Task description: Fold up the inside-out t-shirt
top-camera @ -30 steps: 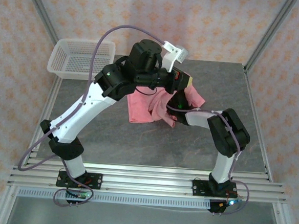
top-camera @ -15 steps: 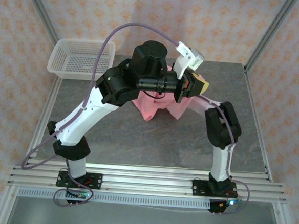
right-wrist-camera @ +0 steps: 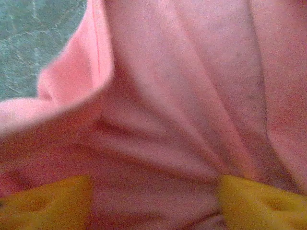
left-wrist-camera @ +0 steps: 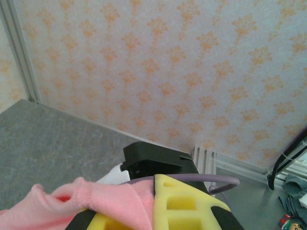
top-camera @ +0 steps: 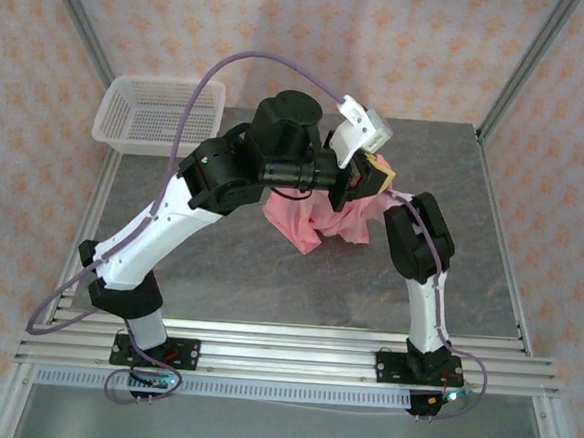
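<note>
The left tool (left-wrist-camera: 144,211) is clamped shut on a fold of the shirt (left-wrist-camera: 96,196), its fingertips cut off at the frame edge. The right tool (right-wrist-camera: 153,191) stands wide apart, with cloth filling the gap; from above, the left arm hides it. The shirt hangs bunched over mid-worktop (top-camera: 218,274).

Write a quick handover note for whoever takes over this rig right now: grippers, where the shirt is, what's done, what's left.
Left gripper: shut on the t-shirt, holding it up.
Right gripper: open, fingers wide apart, cloth between them.
T-shirt: hangs bunched over the middle of the table, not laid flat.
Done: no fold visible.
Left: probably spread it flat, then fold.
</note>
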### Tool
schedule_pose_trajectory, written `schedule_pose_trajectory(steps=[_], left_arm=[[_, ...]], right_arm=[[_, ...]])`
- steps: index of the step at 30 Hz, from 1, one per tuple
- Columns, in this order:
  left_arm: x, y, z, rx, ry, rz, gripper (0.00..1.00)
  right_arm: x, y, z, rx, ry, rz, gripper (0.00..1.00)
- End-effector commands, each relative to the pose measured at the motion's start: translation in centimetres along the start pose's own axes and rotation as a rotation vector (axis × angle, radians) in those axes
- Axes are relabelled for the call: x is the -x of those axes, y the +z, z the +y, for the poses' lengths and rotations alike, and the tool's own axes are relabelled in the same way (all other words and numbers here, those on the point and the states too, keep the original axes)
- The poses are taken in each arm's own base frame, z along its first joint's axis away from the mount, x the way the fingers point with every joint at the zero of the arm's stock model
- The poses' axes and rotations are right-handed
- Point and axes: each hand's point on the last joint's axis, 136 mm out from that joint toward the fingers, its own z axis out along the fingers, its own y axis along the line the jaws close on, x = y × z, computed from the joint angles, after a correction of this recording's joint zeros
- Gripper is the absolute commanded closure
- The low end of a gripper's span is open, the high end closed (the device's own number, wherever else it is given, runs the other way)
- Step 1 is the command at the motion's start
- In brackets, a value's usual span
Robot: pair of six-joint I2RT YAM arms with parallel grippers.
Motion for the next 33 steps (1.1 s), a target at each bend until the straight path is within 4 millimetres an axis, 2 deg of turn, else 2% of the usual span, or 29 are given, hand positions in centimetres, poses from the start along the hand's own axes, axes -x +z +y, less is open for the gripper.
schedule_pose_trajectory(steps=[1,6,10,11,12,14,15,16,17,19,20,22,24,28,30,33], left_arm=[[5.3,-4.0,-2.0,-0.015,0.072,-0.176,1.00],[7.2,-5.8,-2.4,0.004,0.126,-0.233,1.00],[7.3,-6.5,-1.8,0.053,0.144,-0.242,1.00],[7.3,-6.6,-1.6,0.068,0.145,-0.240,1.00],[7.3,-6.8,-1.5,0.078,0.148,-0.241,1.00],[7.4,-7.2,-0.9,0.118,0.147,-0.247,1.00],[7.5,-7.5,-0.3,0.154,0.146,-0.250,1.00],[7.5,-7.9,0.4,0.199,0.139,-0.253,1.00],[7.5,-8.4,1.8,0.277,0.120,-0.256,1.00],[7.4,-10.1,5.9,0.481,0.027,-0.266,1.00],[6.9,-11.6,8.6,0.593,-0.057,-0.270,1.00],[4.8,-14.2,13.7,0.748,-0.248,-0.258,1.00],[1.3,-16.1,18.5,0.862,-0.405,-0.201,1.00],[-5.0,-17.3,24.0,1.003,-0.468,-0.088,1.00],[-9.3,-18.6,27.0,1.092,-0.555,-0.038,1.00],[-16.2,-20.5,29.7,1.199,-0.690,0.062,1.00]], right_arm=[[-5.6,0.9,-4.3,-0.213,-0.079,0.207,0.15],[-8.9,3.1,-4.1,-0.231,-0.121,0.349,0.16],[-10.3,4.0,-3.7,-0.239,-0.133,0.381,0.30],[-10.4,4.0,-3.4,-0.219,-0.132,0.381,0.36],[-10.4,3.9,-3.0,-0.200,-0.128,0.381,0.48],[-9.9,3.2,-2.4,-0.172,-0.123,0.363,0.82],[-9.3,2.6,-2.1,-0.155,-0.121,0.341,0.95],[-8.7,1.8,-1.6,-0.138,-0.117,0.317,1.00],[-8.0,0.8,-1.1,-0.113,-0.113,0.290,1.00],[-7.1,-1.5,0.1,-0.048,-0.108,0.247,1.00],[-6.9,-2.9,0.7,-0.011,-0.102,0.227,1.00],[-6.8,-5.5,2.0,0.077,-0.093,0.174,1.00],[-7.1,-8.6,3.7,0.193,-0.100,0.121,1.00],[-8.2,-15.5,6.7,0.403,-0.200,0.022,1.00],[-8.1,-18.8,7.2,0.455,-0.217,-0.040,1.00],[-6.8,-23.3,7.7,0.497,-0.234,-0.127,1.00]])
